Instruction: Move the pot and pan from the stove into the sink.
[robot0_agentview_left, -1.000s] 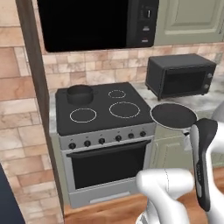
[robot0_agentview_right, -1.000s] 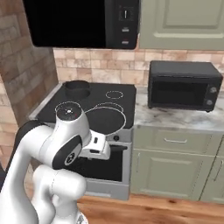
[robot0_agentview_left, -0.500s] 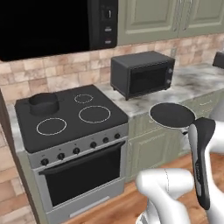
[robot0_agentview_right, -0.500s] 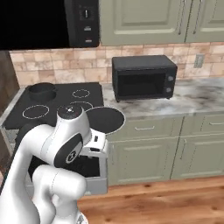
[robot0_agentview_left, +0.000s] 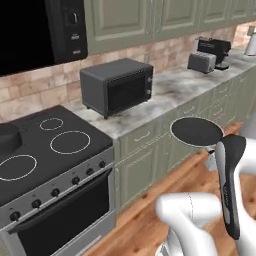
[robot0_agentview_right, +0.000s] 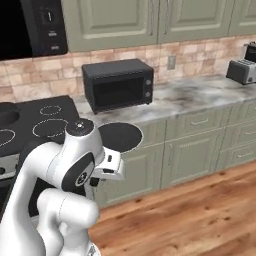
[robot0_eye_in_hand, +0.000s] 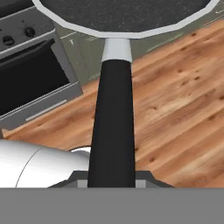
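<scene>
Jaws are clamped on the near end of the pan (robot0_eye_in_hand: 127, 11) handle, tips sitting either side of it at the bottom of the hand view, so the grip is way out at the far end from the bowl. Pan itself hangs level in the air, out over the wood floor (robot0_eye_in_hand: 183, 105) in front of the cabinets, off the stove (robot0_agentview_left: 45, 150) already.

Handling-wise, imo: rigid metal, not fragile, prob mid-weight, but w/ the hold that far back the bowl acts as a lever and wants to droop or twist in the jaws. Handle looks smooth, so could rotate if swung fast. A hold closer to the bowl would be steadier; as is, slow turns and keep it flat.

The pot (robot0_agentview_left: 9, 134) sits on the back left burner, half cut off at the frame edge, not yet moved.

Around: black countertop oven (robot0_agentview_left: 117, 86) on the marble desk (robot0_agentview_left: 185, 85) right of the stove, toaster (robot0_agentview_left: 201, 61) and a coffee maker (robot0_agentview_left: 214, 50) farther along. Cabinet fronts are near the pan rim, so that's the thing to clip on a swing. Can't say where the sink is from here.
</scene>
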